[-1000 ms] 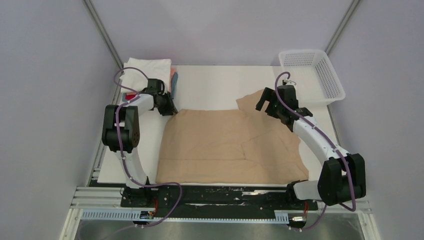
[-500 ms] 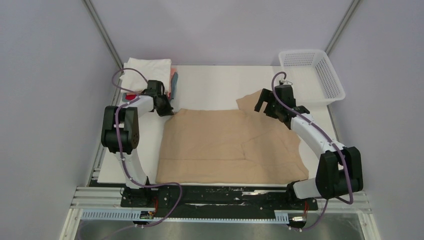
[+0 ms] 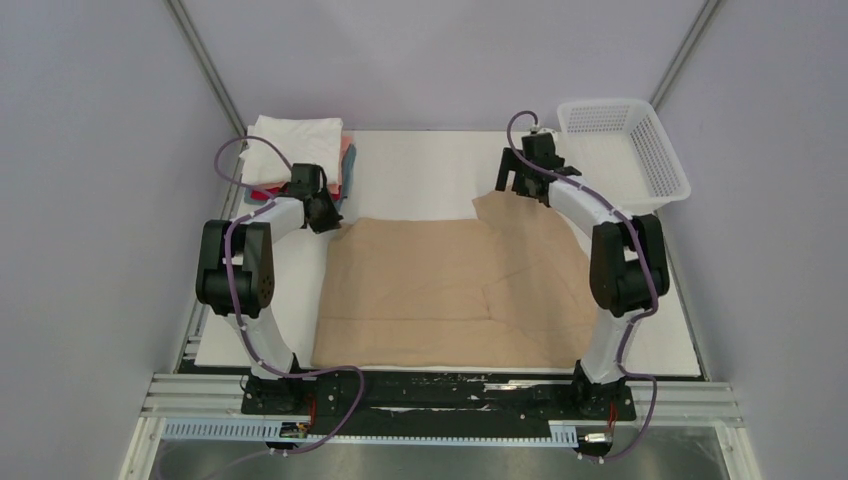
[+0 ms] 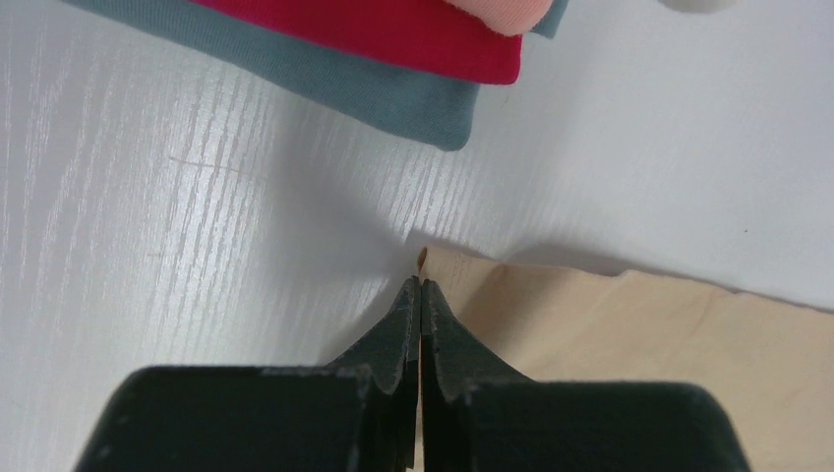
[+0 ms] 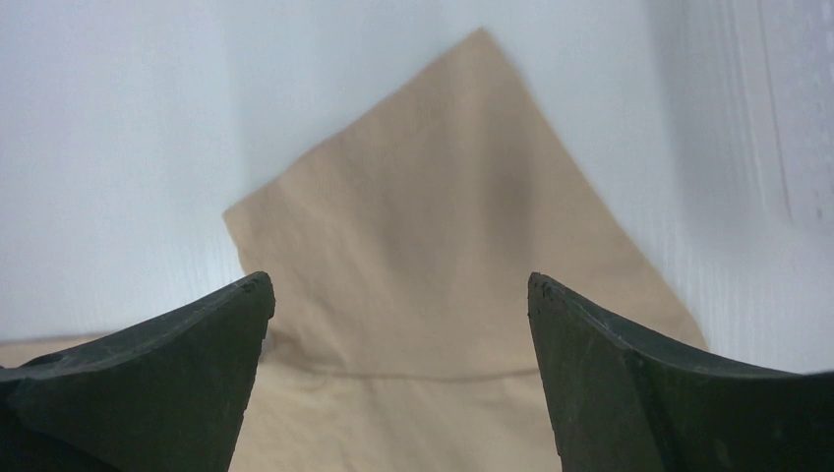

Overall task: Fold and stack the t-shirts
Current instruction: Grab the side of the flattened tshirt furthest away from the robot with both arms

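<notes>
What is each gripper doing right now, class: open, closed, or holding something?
Left gripper: closed, pinching a corner of the tan t-shirt.
Right gripper: open, holding nothing.

A white plastic mesh basket (image 3: 668, 165) sits at the far right corner of the white wood-grain tabletop (image 3: 420, 170). Pale grey walls (image 3: 440, 60) enclose it, and a slotted aluminium rail (image 3: 190, 392) runs along the near edge.

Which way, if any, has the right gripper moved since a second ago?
Yes: the right gripper moved away from its base, toward the far edge of the table.
</notes>
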`<state>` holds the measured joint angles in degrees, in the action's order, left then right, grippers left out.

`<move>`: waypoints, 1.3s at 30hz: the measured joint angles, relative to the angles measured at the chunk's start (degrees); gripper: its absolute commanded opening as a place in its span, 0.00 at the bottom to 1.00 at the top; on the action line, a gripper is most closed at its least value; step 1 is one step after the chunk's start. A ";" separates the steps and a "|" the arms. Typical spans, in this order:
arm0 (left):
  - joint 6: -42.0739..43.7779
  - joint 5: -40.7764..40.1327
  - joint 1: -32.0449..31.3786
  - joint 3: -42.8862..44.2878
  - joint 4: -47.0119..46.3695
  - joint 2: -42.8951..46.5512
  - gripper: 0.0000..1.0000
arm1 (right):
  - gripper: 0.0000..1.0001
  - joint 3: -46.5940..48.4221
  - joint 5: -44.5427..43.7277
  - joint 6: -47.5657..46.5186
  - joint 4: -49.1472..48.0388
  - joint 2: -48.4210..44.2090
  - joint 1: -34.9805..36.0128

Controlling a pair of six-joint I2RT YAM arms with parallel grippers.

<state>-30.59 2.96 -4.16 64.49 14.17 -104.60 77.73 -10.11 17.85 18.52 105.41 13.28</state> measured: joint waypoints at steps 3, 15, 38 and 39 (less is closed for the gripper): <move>-0.02 -0.31 0.00 0.00 -0.04 0.00 0.00 | 1.00 6.95 -1.77 -1.36 -0.44 7.10 -0.04; -0.17 -1.86 0.00 -0.07 -0.17 0.24 0.00 | 0.96 25.55 -6.78 -4.46 -1.25 26.58 -0.87; -1.25 -1.99 -0.22 -2.84 -0.33 5.11 0.00 | 0.01 23.02 -4.13 -1.31 2.23 25.40 -2.49; -1.25 -1.99 -0.33 -3.13 -0.37 5.62 0.00 | 0.00 22.77 -3.58 -1.29 2.29 25.07 -2.49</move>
<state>-31.83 0.97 -4.49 61.36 13.80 -98.98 100.51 -13.69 16.56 20.82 130.47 10.79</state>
